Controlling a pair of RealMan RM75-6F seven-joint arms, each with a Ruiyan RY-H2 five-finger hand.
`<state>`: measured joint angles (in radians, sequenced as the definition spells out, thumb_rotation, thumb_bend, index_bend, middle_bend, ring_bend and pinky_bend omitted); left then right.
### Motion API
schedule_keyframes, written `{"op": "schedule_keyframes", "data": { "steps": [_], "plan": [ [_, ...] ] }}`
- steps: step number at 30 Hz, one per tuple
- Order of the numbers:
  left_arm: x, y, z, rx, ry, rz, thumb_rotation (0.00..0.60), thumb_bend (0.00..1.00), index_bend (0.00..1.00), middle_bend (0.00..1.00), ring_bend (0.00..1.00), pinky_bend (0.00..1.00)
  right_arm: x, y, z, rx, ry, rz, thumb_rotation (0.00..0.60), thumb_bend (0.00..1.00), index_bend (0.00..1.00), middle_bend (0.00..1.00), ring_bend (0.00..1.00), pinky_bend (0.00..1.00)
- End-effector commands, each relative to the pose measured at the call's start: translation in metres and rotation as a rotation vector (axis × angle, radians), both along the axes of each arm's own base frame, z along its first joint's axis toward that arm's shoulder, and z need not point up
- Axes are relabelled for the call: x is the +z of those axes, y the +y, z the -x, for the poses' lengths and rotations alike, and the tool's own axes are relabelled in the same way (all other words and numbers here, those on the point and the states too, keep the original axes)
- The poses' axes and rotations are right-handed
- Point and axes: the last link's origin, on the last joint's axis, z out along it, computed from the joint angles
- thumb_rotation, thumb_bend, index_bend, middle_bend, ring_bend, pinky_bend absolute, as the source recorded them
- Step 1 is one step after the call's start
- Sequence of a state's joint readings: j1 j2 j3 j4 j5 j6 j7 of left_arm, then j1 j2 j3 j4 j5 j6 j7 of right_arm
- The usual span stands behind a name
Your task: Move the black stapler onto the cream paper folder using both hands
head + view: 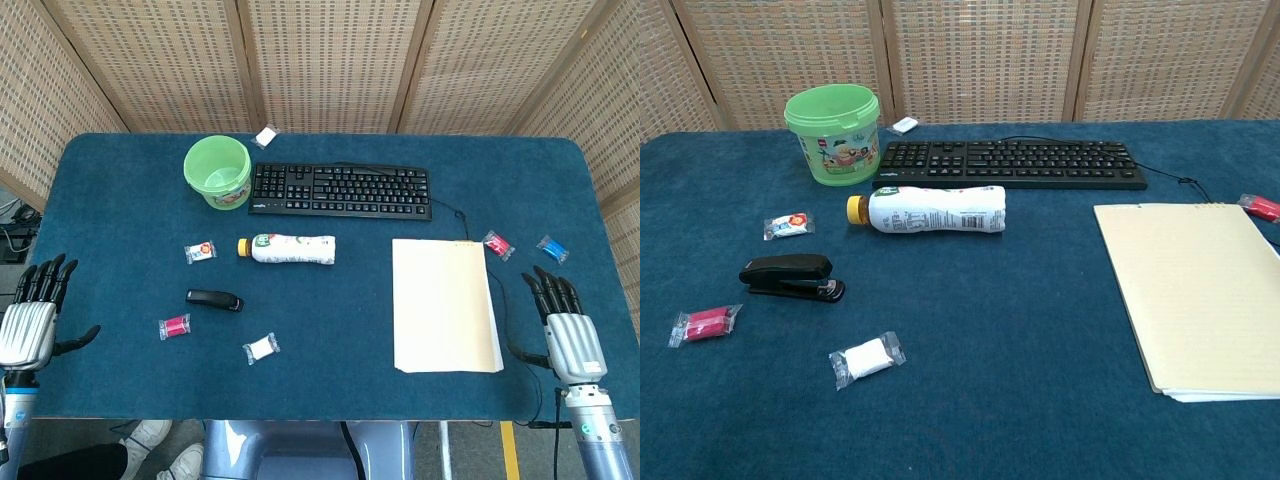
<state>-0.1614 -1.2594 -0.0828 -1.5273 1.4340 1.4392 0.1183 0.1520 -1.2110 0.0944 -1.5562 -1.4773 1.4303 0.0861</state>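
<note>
The black stapler [214, 299] [791, 276] lies flat on the blue table cloth, left of centre. The cream paper folder [445, 304] [1200, 296] lies flat on the right side of the table. My left hand [30, 318] hovers at the table's near left edge, palm down with fingers spread, far left of the stapler and holding nothing. At the near right edge my right hand [565, 328] sits just right of the folder, fingers apart and empty. Neither hand shows in the chest view.
A white bottle [287, 248] lies on its side above the stapler. Behind it are a black keyboard [340, 190] and a green bucket [218, 171]. Several wrapped sweets lie around: pink [174, 326], white [261, 347], red-white [200, 251], red [497, 244], blue [552, 248].
</note>
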Motion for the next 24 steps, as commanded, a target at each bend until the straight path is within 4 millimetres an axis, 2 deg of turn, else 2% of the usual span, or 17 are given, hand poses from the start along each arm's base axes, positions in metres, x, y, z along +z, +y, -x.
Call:
{"op": "schedule_keyframes", "data": {
  "steps": [1, 8, 12, 15, 24],
  "plan": [
    [0.000, 0.003, -0.001, 0.001, 0.002, 0.007, 0.600, 0.20, 0.00, 0.00, 0.00, 0.00, 0.002, -0.001, 0.001, -0.004, -0.005, 0.002, 0.600, 0.07, 0.09, 0.00, 0.00, 0.05],
    [-0.003, 0.025, -0.008, -0.010, 0.060, 0.069, 0.600, 0.21, 0.03, 0.00, 0.00, 0.00, 0.003, -0.001, 0.002, -0.009, -0.008, 0.002, 0.600, 0.06, 0.10, 0.00, 0.00, 0.05],
    [-0.005, 0.038, -0.015, -0.024, 0.088, 0.082, 0.600, 0.15, 0.07, 0.00, 0.00, 0.00, 0.003, -0.001, 0.002, -0.009, -0.010, 0.003, 0.600, 0.06, 0.11, 0.00, 0.00, 0.05],
    [-0.012, 0.053, -0.024, -0.028, 0.098, 0.124, 0.600, 0.13, 0.09, 0.00, 0.00, 0.00, 0.002, -0.001, 0.002, -0.009, -0.010, 0.002, 0.600, 0.07, 0.11, 0.00, 0.00, 0.05],
    [-0.032, 0.075, -0.043, -0.022, 0.087, 0.227, 0.600, 0.13, 0.14, 0.00, 0.00, 0.03, 0.004, -0.002, 0.003, -0.013, -0.020, 0.003, 0.600, 0.06, 0.12, 0.00, 0.00, 0.05]
  ]
}}
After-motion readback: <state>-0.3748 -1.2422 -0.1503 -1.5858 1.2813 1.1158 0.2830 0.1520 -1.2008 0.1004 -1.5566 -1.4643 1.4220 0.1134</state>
